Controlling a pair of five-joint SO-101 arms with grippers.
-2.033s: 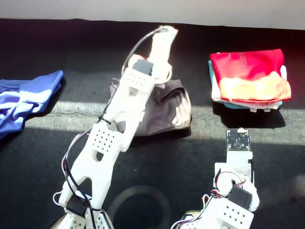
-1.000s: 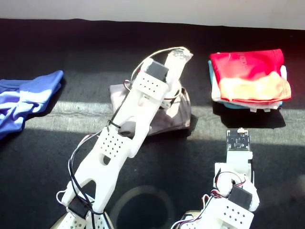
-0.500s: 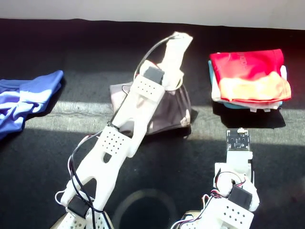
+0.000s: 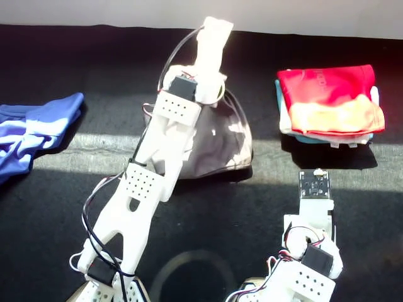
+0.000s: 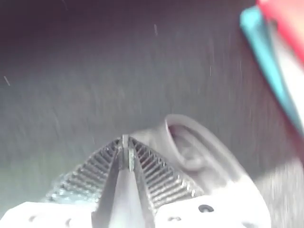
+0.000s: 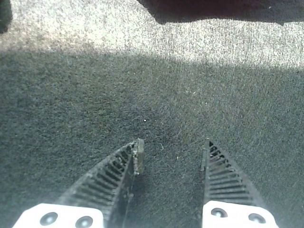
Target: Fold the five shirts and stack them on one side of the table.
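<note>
Left gripper (image 5: 126, 140) now higher, grey shirt (image 4: 220, 141) taut in its pinch.

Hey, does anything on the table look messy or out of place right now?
Yes. The blue shirt lies crumpled and unfolded at the far left, well apart from the folded stack on the right. The grey shirt is bunched, drawn up to a peak where the left gripper pinches it.

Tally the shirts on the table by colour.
Blue shirt: 1
Grey shirt: 1
Red shirt, orange patch, top of stack: 1
White shirt, in stack: 1
Teal shirt, in stack: 1
Total: 5
</note>
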